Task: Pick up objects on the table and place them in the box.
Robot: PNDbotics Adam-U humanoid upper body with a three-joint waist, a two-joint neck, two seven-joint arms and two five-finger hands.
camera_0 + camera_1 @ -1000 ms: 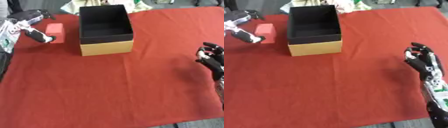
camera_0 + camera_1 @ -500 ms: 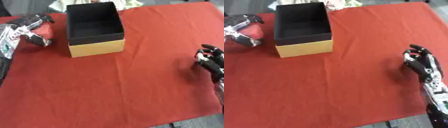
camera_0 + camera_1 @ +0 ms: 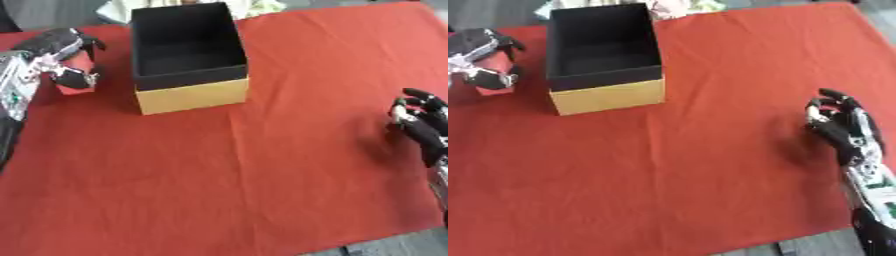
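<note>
While the robot's left hand (image 3: pixel 61 52) has its fingers (image 3: pixel 79 76) curled around the small red block (image 3: pixel 77 67) at the left side of the desk, the block lies just beside the left wall of the open cardboard box with a black inside and a yellow-tan outside (image 3: pixel 188 97), and I cannot tell if it is already off the red cloth (image 3: pixel 262 175) or is resting on it. The main danger, in my judgement, is that only part of the block is covered by the fingers, so it could turn or slip out when the hand goes up and across. A second danger is the tall box wall: if the hand travels too low, the block or the fingers may hit the rim and push the box away, because the box looks light and stands free on the cloth. The right hand (image 3: pixel 840 122) rests at the right edge, fingers loosely bent and holding nothing, well apart from the box.
</note>
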